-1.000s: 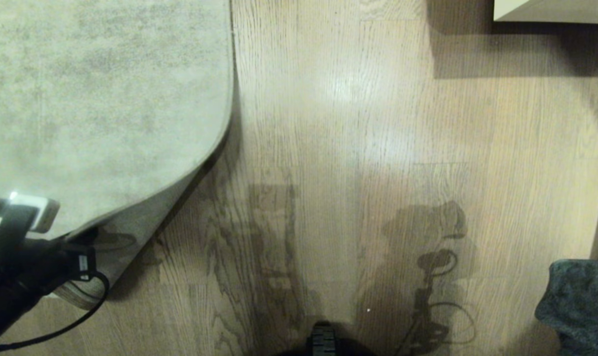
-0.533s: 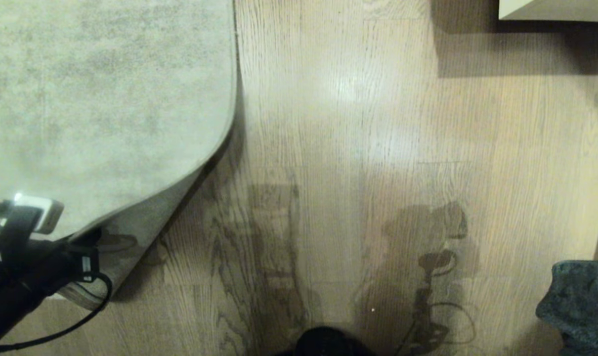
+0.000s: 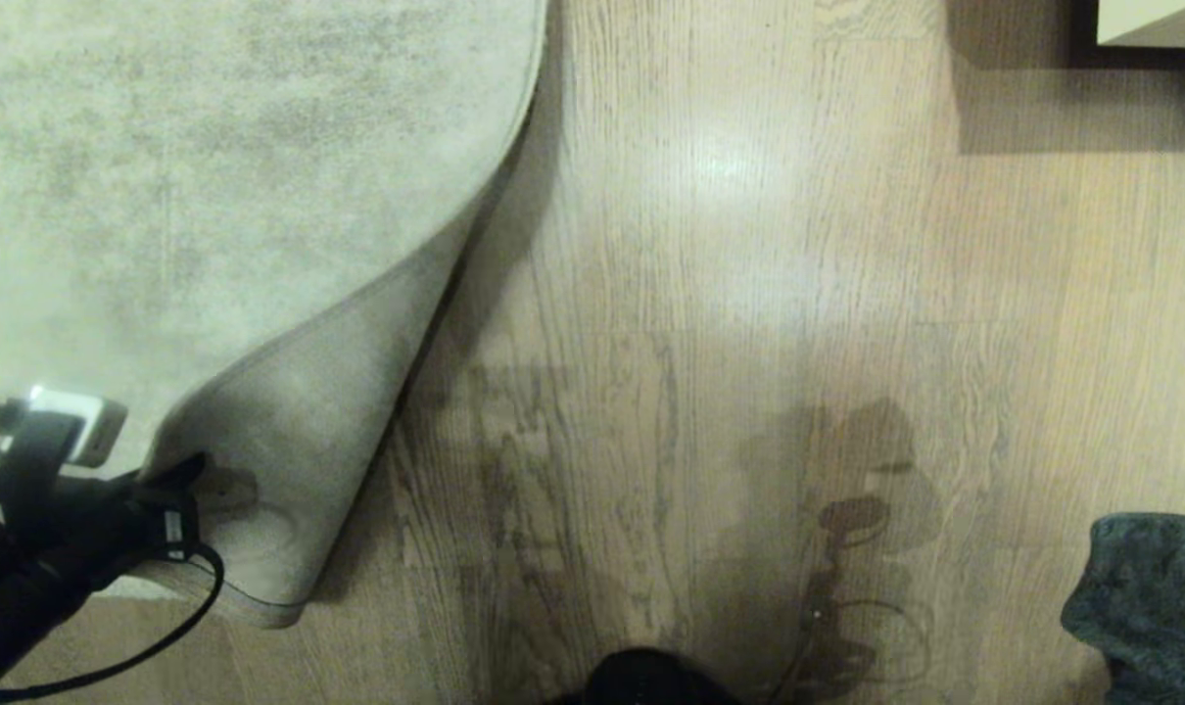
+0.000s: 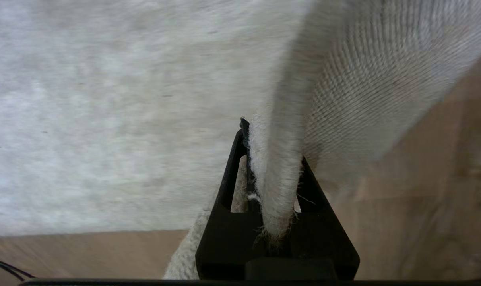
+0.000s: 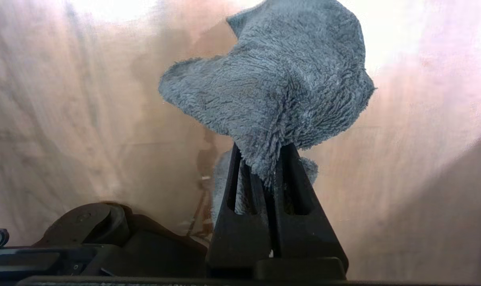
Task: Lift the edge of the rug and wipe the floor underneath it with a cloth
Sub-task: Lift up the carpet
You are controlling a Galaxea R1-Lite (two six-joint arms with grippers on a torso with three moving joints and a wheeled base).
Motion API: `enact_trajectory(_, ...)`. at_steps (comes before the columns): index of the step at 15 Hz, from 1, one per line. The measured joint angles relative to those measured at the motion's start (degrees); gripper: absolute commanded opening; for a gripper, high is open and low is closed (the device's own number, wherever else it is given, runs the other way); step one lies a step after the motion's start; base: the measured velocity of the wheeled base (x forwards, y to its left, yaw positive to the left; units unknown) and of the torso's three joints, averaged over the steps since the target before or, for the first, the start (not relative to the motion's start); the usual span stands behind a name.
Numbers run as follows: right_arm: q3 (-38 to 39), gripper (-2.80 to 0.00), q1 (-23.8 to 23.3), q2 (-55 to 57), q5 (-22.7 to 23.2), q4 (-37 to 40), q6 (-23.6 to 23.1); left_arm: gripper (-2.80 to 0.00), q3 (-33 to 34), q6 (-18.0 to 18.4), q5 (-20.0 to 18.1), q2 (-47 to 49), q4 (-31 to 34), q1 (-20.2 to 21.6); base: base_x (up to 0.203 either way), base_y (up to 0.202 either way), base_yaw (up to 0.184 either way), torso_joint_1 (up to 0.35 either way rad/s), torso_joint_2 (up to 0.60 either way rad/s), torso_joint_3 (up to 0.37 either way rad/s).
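Peeled farther back, one rug (image 3: 211, 176) corner in left tool (image 4: 274, 174); one cloth (image 3: 1151, 597).

Bare floor (image 3: 749, 294) runs open through the middle, from the near edge to the far edge; broad room there for a claw to pass. Rug (image 3: 211, 196) covers the far-left part. Its near corner is peeled up off the floor, pinched in the left claw (image 4: 274, 174), leaving a low gap beneath the raised flap. Cloth (image 3: 1151, 597) hangs at the near-right. Pale furniture corner (image 3: 1156, 20) blocks the far-right.
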Motion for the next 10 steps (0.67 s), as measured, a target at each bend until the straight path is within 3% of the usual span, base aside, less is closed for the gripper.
enact_trajectory(3,0.0,-2.8,0.0,0.0,0.1,0.0,0.0,-2.8,0.0,0.0,0.0,0.0,0.0,0.0,0.0,0.142,0.001,0.003,0.0,0.004)
enact_trajectory(8,0.0,-2.8,0.0,0.0,0.0,0.0,0.0,-2.8,-0.4,0.3,-0.2,0.2,0.2,-0.2,0.0,0.0,0.0,0.0,0.0,0.0)
enact_trajectory(10,0.0,-2.8,-0.1,0.0,0.0,0.0,0.0,-2.8,-1.5,1.7,-2.1,0.4,0.2,-0.2,0.0,0.0,0.0,0.0,0.0,0.0)
